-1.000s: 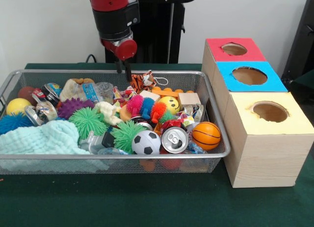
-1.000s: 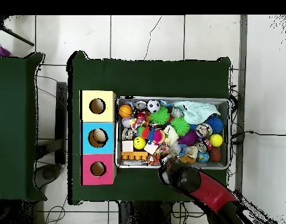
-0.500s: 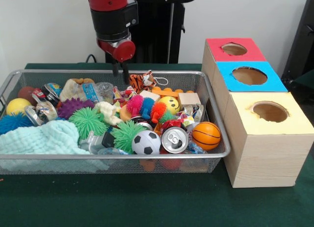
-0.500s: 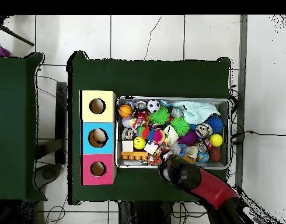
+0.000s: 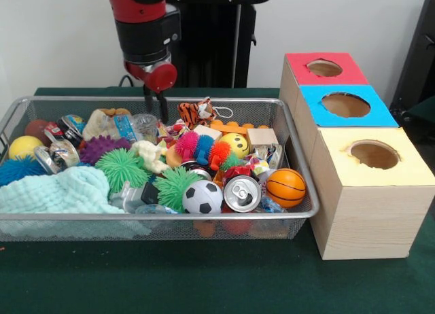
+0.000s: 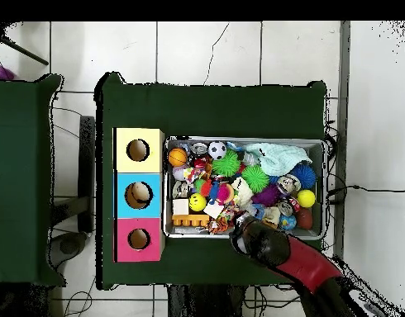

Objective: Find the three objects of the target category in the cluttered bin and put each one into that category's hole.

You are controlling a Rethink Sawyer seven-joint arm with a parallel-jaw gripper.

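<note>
While the green worktop (image 5: 204, 287) carries it, the wire bin (image 5: 170, 222) sits at nine o'clock of three wooden boxes: yellow box (image 5: 370, 192) nearest, blue box (image 5: 346, 107) behind it, red box (image 5: 325, 68) farthest, each with a round hole on top. Along the bin's near rim lie a soccer ball (image 5: 202, 198), a drink can (image 5: 241, 192) and a small basketball (image 5: 285, 187); a teal cloth (image 5: 58, 192) fills its eight o'clock corner. Farther back, a tiger toy (image 5: 197, 112) rests by the far wall. Just at its nine o'clock hangs the end effector (image 5: 155, 105), fingers wide open, nothing between them.
</note>
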